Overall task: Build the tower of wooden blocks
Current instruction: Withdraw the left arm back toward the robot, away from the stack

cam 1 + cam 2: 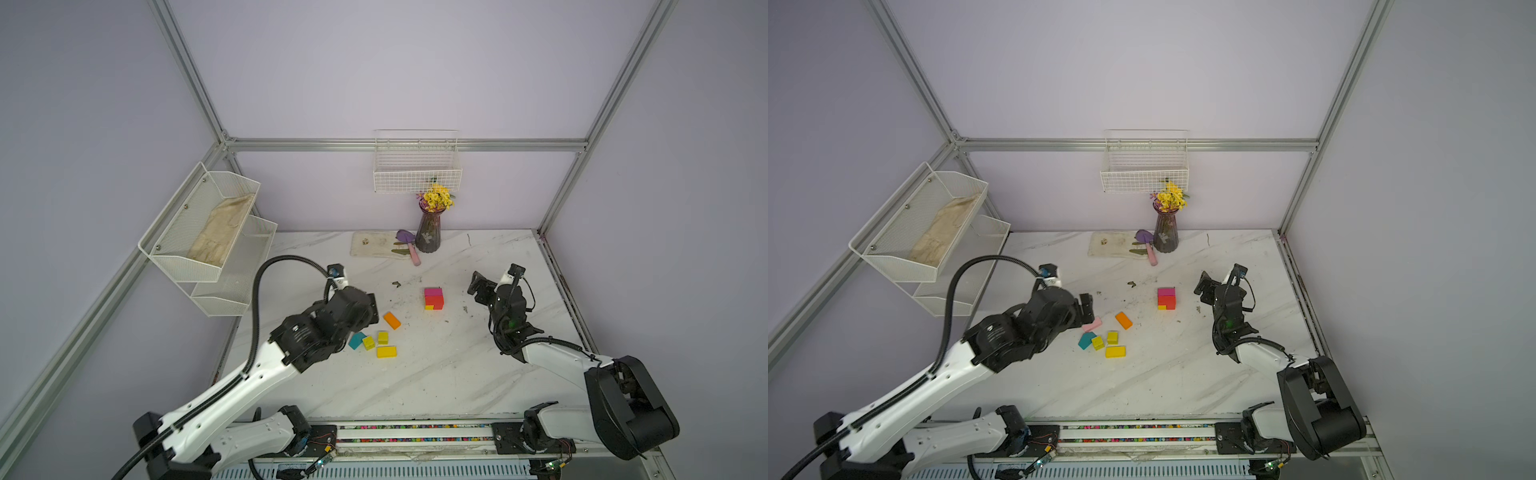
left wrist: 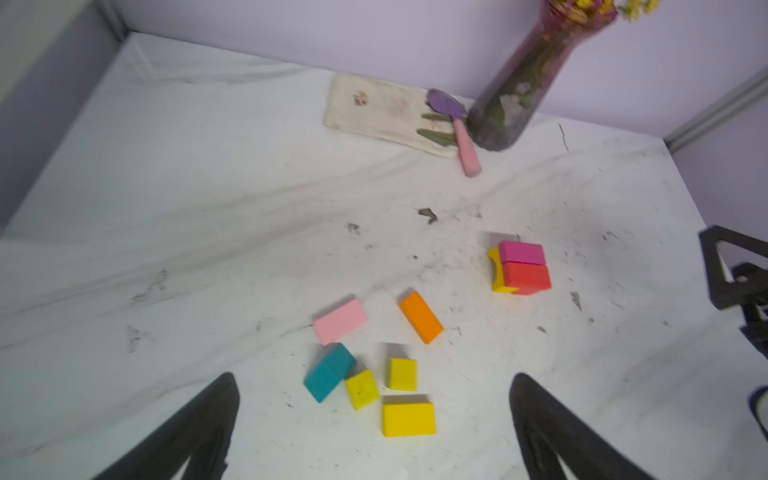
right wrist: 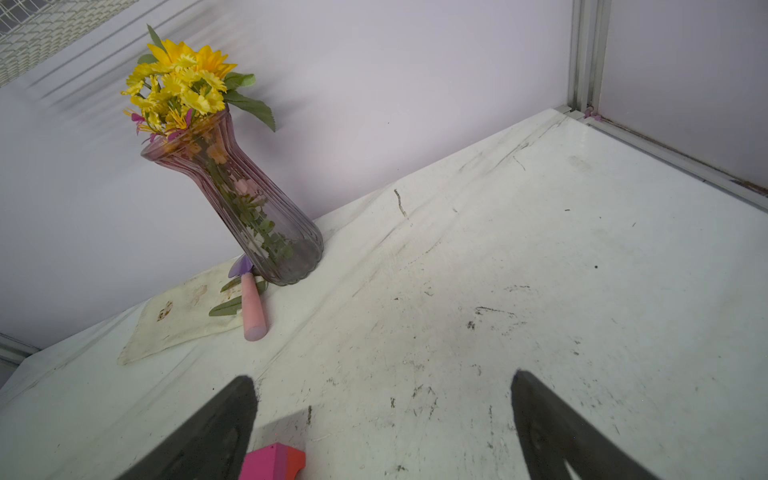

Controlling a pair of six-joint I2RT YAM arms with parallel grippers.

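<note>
Near edge of the table first: bare marble, nothing to take. Further in, toward the left edge, the loose wood blocks lie flat in a cluster. From near to far they are:

- yellow brick
- near yellow cube
- far yellow cube
- teal roof piece, on its side and touching the near cube
- pink brick
- orange brick, a little apart from the rest

The left gripper hovers over this cluster, spread wide and holding nothing.

We judge the blocks to be light, stiff painted wood. They won't crush, but the smooth paint may slip. We would take each brick across its short width at mid-length. The orange brick is the easiest pick, with free sides. The cubes sit close together, so wide jaws may knock a neighbour. We would grip the teal piece by its flat parallel faces, never by the slopes.

Further on, about mid-table, stands the tower. It is low so far, with magenta on top, red under it and yellow at the base. It looks easy to nudge, so each block should go down square and be let go gently. The right gripper is just beside the tower toward the right edge, also spread wide and empty.

Far edge: the vase, well apart from the blocks.
</note>
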